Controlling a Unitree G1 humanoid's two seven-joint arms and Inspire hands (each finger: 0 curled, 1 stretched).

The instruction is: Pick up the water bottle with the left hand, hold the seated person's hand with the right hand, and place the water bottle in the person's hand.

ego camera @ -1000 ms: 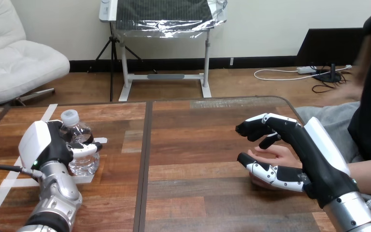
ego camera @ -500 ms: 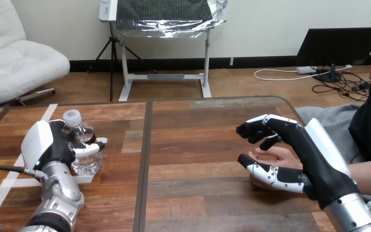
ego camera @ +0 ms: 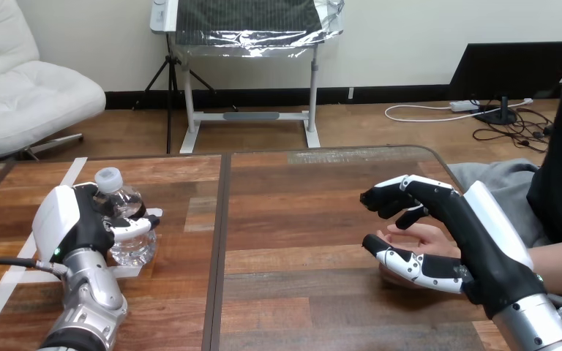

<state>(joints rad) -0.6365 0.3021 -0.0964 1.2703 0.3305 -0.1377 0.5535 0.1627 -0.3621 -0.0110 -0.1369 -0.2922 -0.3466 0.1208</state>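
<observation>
Clear plastic, ribbed, white-capped: the water bottle, upright, well left of the dark seam in the desk. Clasped by the left hand, fingers curled tight round the bottle's middle and covering part of its body. Base just beside a strip of white tape; hard to say whether resting on the desk or raised a touch above it.

Well right of the seam, the person's hand, palm up, its wrist hidden behind the right hand. Fingers there bent yet spread, arched over the palm with a gap of bare desk between, thumb stretched along the palm's near edge and covering it. Contact at that edge not to be made out. Loosely parted, closed round nothing.
</observation>
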